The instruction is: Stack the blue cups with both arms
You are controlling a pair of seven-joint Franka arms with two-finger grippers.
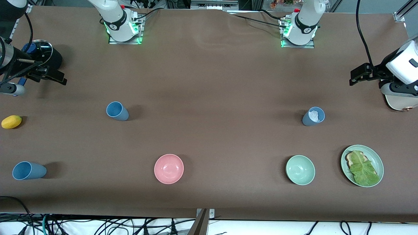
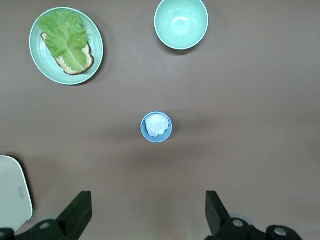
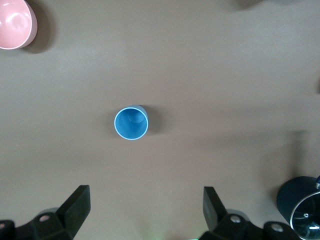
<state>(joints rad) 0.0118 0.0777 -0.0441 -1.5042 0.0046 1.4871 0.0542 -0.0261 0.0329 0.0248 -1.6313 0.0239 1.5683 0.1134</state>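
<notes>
Three blue cups stand upright on the brown table. One is toward the right arm's end, and it also shows in the right wrist view. A second stands nearer the front camera at that end. The third, toward the left arm's end, holds a white lump and also shows in the left wrist view. My right gripper is open and empty, high over the table. My left gripper is open and empty, high over its end.
A pink bowl and a pale green bowl sit near the front edge. A green plate holds toast and lettuce. A yellow fruit and a black lidded pot are at the right arm's end. A white board lies under the left arm.
</notes>
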